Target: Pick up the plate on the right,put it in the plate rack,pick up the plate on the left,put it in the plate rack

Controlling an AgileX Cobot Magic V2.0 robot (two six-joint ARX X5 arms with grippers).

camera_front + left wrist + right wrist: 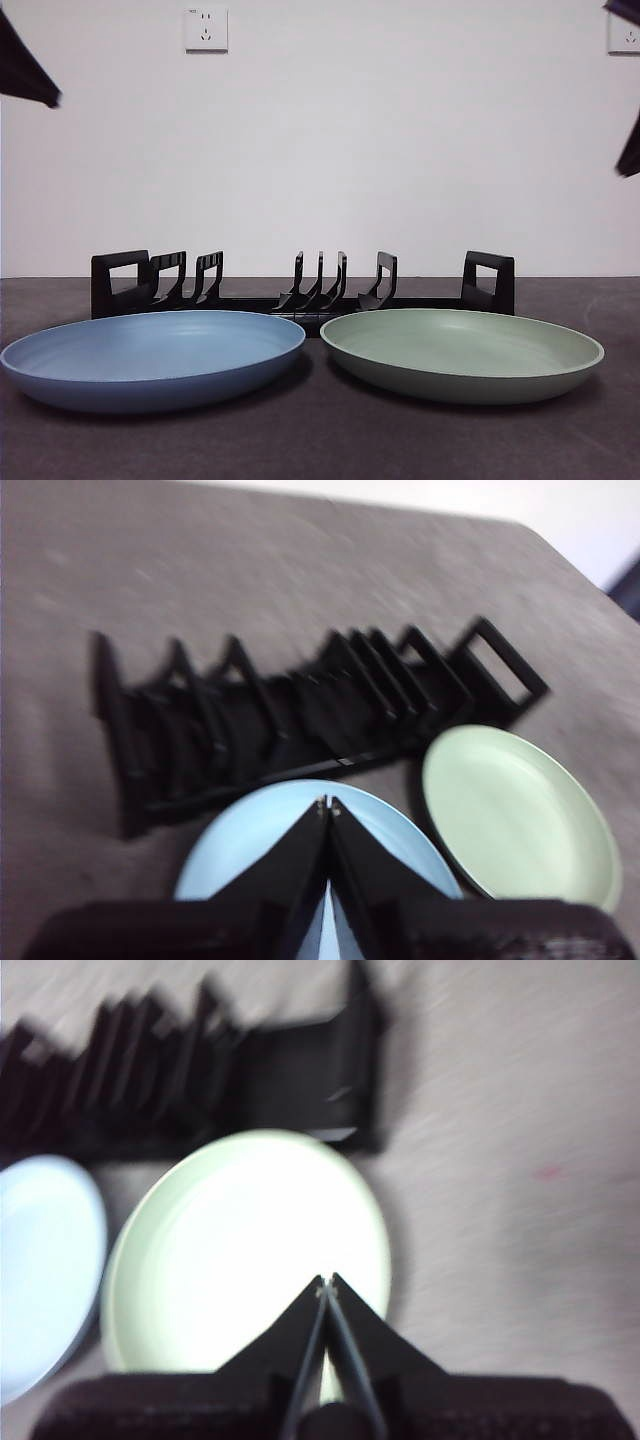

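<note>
A green plate (462, 352) lies flat on the right of the dark table and a blue plate (152, 357) on the left. Behind both stands the long black plate rack (300, 285), holding nothing between its prongs. My left gripper (327, 805) hangs shut high above the blue plate (300, 840), with the rack (300, 710) and green plate (515, 815) beyond it. My right gripper (326, 1287) hangs shut high above the green plate (250, 1245), the blue plate (40, 1260) and rack (200, 1070) beside it. Both arms show only as dark tips at the front view's top corners.
The dark grey table (320, 440) runs under the plates to a white wall with two sockets (205, 29). The table's far corner (530, 530) shows in the left wrist view.
</note>
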